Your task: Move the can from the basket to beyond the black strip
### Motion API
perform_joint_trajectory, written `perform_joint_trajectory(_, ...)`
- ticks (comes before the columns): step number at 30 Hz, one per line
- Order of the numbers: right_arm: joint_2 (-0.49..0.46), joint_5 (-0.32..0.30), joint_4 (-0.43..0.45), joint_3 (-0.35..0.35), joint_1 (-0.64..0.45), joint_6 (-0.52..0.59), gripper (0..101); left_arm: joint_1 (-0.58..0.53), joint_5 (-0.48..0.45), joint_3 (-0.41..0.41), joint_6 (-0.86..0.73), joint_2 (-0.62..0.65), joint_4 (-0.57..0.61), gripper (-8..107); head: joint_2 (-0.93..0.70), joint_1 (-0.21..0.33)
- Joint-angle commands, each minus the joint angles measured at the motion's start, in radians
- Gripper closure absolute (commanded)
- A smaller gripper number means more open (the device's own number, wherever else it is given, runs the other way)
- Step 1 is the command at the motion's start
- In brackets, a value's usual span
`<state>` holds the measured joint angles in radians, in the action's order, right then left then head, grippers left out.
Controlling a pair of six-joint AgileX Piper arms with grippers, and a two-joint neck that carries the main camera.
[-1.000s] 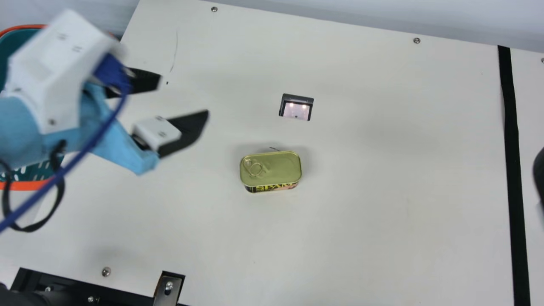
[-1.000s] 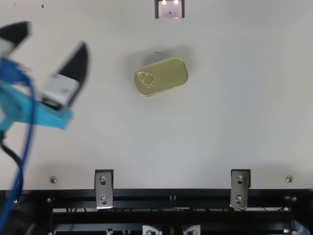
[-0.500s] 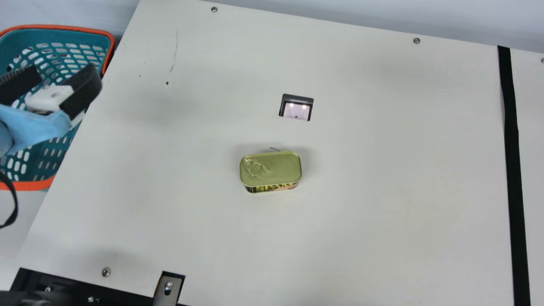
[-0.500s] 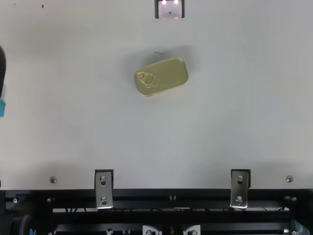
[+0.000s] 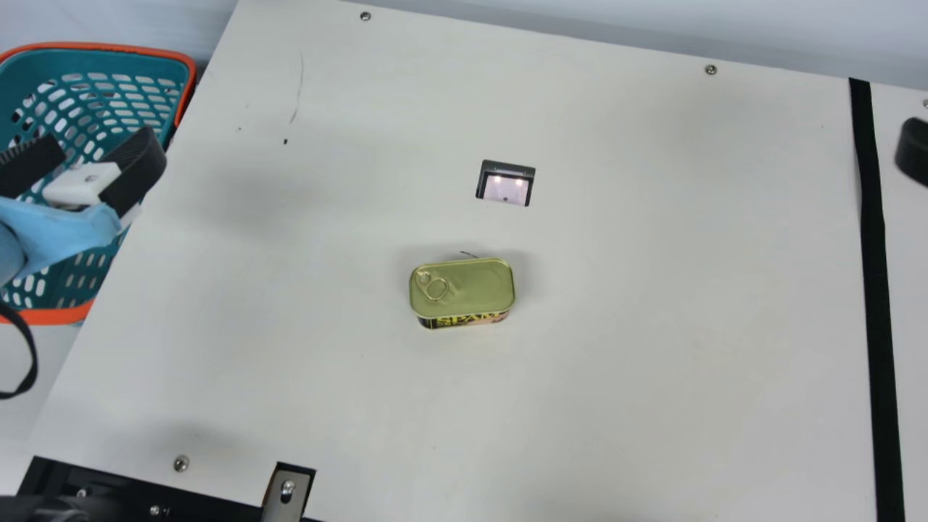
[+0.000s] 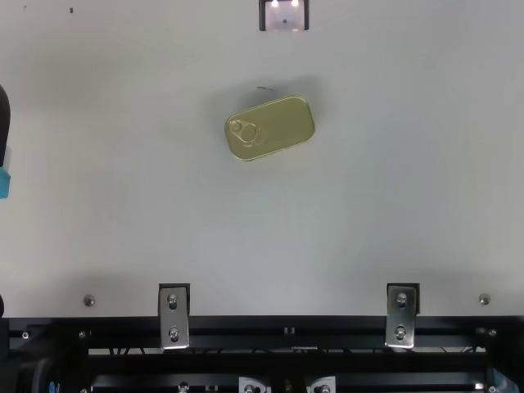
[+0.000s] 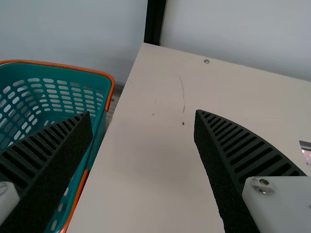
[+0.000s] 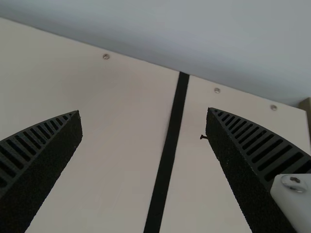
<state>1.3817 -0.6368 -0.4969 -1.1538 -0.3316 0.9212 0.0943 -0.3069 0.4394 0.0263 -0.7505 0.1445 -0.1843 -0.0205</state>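
One can (image 5: 464, 290) between spread-fingered left end effector (image 5: 104, 151) by basket (image 5: 94, 47) and spread-fingered right end effector (image 5: 915, 154) near black strip (image 5: 876, 290)

main: high, wide | top: steeper, closer | both: downward, sharing can (image 5: 464, 288)

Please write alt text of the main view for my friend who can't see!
A gold can sits on a cream table between a teal basket, far left, and a black strip, far right. The open left tool shows in front of the basket.
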Motion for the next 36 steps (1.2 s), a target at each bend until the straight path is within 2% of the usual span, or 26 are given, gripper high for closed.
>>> perform_joint_trajectory(1,0.025,-0.004,-0.015,0.008,0.020,0.027,0,0.000,0.000,0.000,0.000,0.000,0.000,9,0.002,0.008)
perform_joint_trajectory(9,0.112,-0.027,-0.089,0.032,0.095,0.145,0,0.000,0.000,0.000,0.000,0.000,0.000,9,0.002,0.008)
perform_joint_trajectory(14,0.168,-0.078,-0.160,0.023,0.105,0.251,0,0.000,0.000,0.000,0.000,0.000,0.000,9,0.002,0.008)
perform_joint_trajectory(19,0.233,-0.160,-0.240,0.000,0.076,0.389,0,0.000,0.000,0.000,0.000,0.000,0.000,9,0.002,0.008)
perform_joint_trajectory(24,0.303,-0.269,-0.307,-0.033,0.034,0.536,0,0.000,0.000,0.000,0.000,0.000,0.000,9,0.002,0.008)
perform_joint_trajectory(31,0.396,-0.419,-0.359,-0.068,-0.009,0.706,0,0.000,0.000,0.000,0.000,0.000,0.000,9,0.002,0.008)
perform_joint_trajectory(36,0.445,-0.502,-0.380,-0.075,-0.013,0.795,0,0.000,0.000,0.000,0.000,0.000,0.000,9,0.002,0.008)
